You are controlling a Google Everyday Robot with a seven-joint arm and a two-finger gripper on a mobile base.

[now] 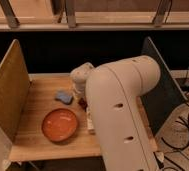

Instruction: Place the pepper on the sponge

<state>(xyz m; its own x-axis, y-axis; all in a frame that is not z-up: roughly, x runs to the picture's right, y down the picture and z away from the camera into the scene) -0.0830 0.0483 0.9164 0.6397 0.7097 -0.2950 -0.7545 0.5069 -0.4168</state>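
Note:
The sponge [64, 96], a small blue-grey pad, lies flat on the wooden table [43, 145] left of the arm. A small dark red piece, the pepper [81, 102], shows just right of the sponge, under the arm's end. My gripper [81, 92] hangs below the pale wrist, right over the pepper and close beside the sponge. The bulky white arm covers most of it. Whether the gripper holds the pepper cannot be made out.
A big round orange plate [60, 125] sits in front of the sponge near the table's front edge. Upright panels wall the table, a wooden one on the left [8, 95] and a dark one on the right [160, 90]. Cables lie on the floor at right.

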